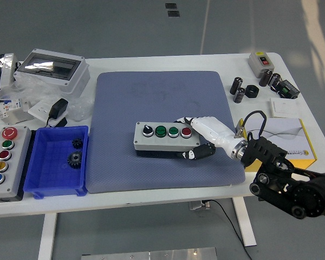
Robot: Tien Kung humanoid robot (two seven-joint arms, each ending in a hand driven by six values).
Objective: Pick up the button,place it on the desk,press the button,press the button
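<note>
One grey button box (pixel 165 136) sits on the blue mat (pixel 162 97), in the mat's near half and a little right of its middle, lying flat with its long side running left to right. Its top carries four controls in a row: one black knob, two green buttons and one red button at the right end. The right hand (pixel 202 138) comes in from the lower right, its black forearm low over the table's near right corner and its white palm pointing left toward the box. The hand clasps the box's right end: white fingers (pixel 187 119) lie along the far top edge beside the red button, and the dark thumb curls under the near front edge, so the box is held between them. A second button box (pixel 4 155) lies at the table's left edge with five buttons, two red, one green, one yellow and one blue. Just right of it, one blue bin (pixel 58 161) holds two dark gears (pixel 75 152). One clear-lidded enclosure (pixel 53 67) stands at the far left. Right of the mat lie four small black cylinders (pixel 238 90) and one yellow-edged box (pixel 284 142).
</note>
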